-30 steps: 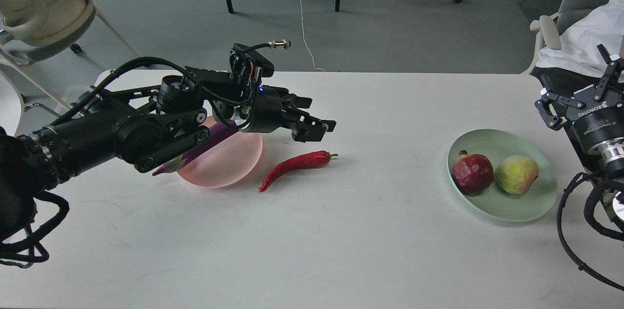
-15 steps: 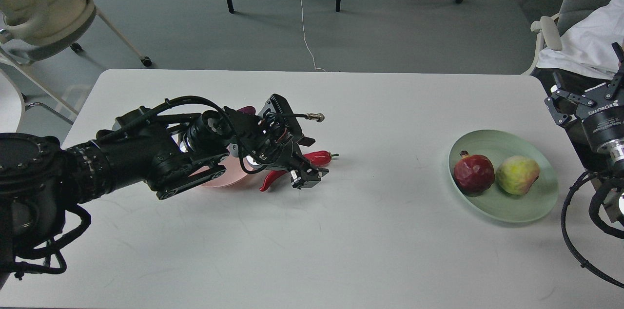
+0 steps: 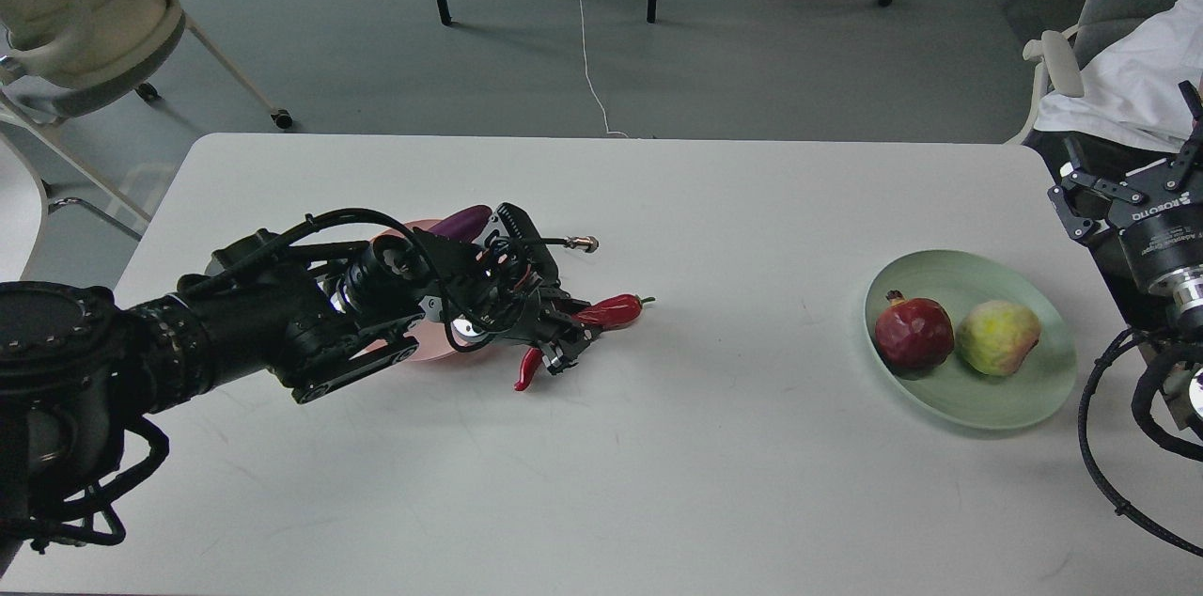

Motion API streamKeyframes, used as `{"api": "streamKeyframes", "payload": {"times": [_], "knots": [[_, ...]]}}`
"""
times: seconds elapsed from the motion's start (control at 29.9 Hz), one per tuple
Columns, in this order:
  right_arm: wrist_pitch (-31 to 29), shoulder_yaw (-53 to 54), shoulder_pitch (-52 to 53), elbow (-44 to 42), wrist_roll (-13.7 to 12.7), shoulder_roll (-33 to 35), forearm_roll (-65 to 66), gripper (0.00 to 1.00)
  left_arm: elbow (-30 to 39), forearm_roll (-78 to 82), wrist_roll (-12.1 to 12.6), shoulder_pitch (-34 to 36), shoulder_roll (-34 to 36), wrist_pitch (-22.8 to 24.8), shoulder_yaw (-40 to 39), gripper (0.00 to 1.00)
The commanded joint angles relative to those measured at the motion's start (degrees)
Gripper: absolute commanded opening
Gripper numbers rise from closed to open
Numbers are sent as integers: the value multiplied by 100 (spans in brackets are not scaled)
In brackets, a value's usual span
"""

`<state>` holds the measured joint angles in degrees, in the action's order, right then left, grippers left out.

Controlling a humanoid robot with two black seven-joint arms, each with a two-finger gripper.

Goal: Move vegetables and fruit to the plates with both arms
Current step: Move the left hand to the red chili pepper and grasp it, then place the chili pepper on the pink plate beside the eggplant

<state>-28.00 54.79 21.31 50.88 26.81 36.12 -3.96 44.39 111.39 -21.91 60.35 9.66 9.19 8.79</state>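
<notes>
My left gripper [image 3: 562,340] is down on the table over the middle of the red chili pepper [image 3: 616,307]. Its dark fingers straddle the pepper, and I cannot tell whether they grip it. The pepper's stem end points right and its tip [image 3: 524,375] sticks out below the fingers. The purple eggplant [image 3: 461,221] lies on the pink plate [image 3: 428,349], both mostly hidden behind my left arm. The dark red pomegranate [image 3: 913,334] and the yellow-green fruit [image 3: 996,337] sit side by side on the mint green plate [image 3: 977,276]. My right gripper [image 3: 1128,159] is open and empty, above the table's right edge.
The white table [image 3: 714,464] ends beneath my right arm. Chairs and table legs stand on the floor behind the far edge. A white cable [image 3: 583,32] runs across the floor.
My left arm has swung down and right from above the pink plate, lowering its gripper onto the chili pepper. The pepper's tip has shifted slightly. The right gripper has pulled back a little to the right.
</notes>
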Motion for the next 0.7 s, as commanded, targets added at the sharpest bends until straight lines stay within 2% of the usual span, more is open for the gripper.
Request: {"api": "streamKeyframes", "payload": {"times": [0.0,0.17,0.37,0.54,0.67], "knots": [[0,5,5,9,-9,-9,1,98,52,-20,-6,20,-8,3,-9,16],[0,5,-4,27,-1,17,1,98,350,-169,-24,213,150,3,-132,14],[0,75,-4,27,-9,70,1,98,1062,-1084,-138,943,1151,223,-202,15],[0,75,-153,27,-1,61,1,98,1194,-1058,-156,926,1670,232,-89,15],[0,75,-171,45,-9,61,1,98,1186,-830,-138,855,1820,171,333,16]]}}
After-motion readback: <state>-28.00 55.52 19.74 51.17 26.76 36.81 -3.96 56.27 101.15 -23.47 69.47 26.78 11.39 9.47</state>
